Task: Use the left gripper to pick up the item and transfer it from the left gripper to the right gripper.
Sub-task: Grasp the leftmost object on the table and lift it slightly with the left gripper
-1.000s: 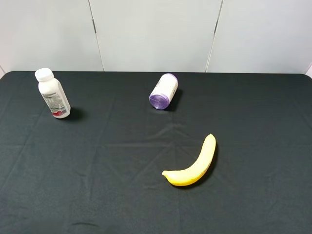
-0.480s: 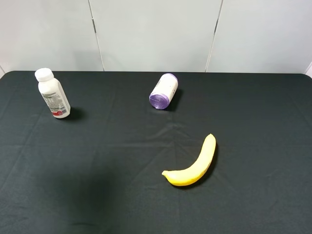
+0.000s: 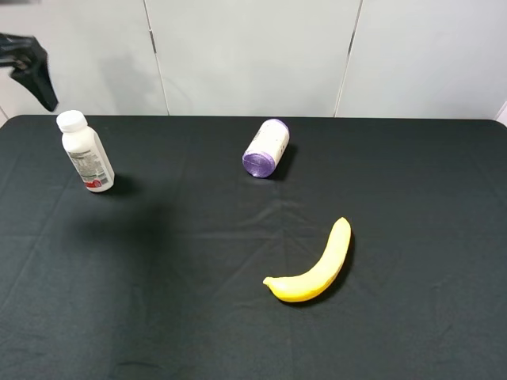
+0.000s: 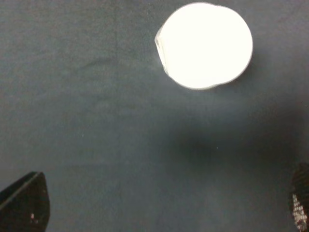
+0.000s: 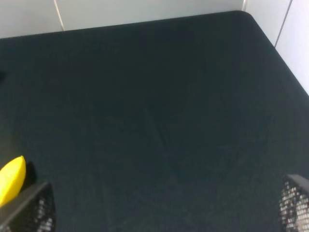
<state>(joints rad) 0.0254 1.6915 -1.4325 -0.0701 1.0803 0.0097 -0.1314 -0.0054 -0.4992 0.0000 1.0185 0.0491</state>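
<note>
Hovering above the far left part of the counter (image 3: 158, 317), the left gripper (image 4: 161, 207) has its jaws spread wide and grasping nothing; only the two dark fingertips (image 4: 24, 205) show at the edges of the left wrist view, with bare dark cloth between them. The white bottle (image 3: 85, 152) stands upright on the counter below and a little ahead of these jaws, untouched, its round white cap facing straight up at the wrist camera and lying beyond the gap, not between the fingers. From the high camera the gripper shows as a black shape against the pale wall, up and to the outer side of the bottle, clear of the cap. A white roll with a purple end (image 3: 266, 148) lies on its side well apart from the bottle, off toward the middle of the counter, away from the left jaws. A yellow banana (image 3: 313, 265) lies nearer the front, well apart from both the roll and the bottle. The right gripper (image 5: 161, 209) is out of the high view; its jaws are likewise spread wide and empty, mesh-patterned fingertips (image 5: 294, 203) at either edge of the right wrist view. The banana's tip sits close to one of these fingers, just outside the gap. Wrinkled dark cloth fills the space between and ahead of the right jaws, reaching to a rounded corner of the counter and the pale wall (image 5: 145, 9) beyond.
</note>
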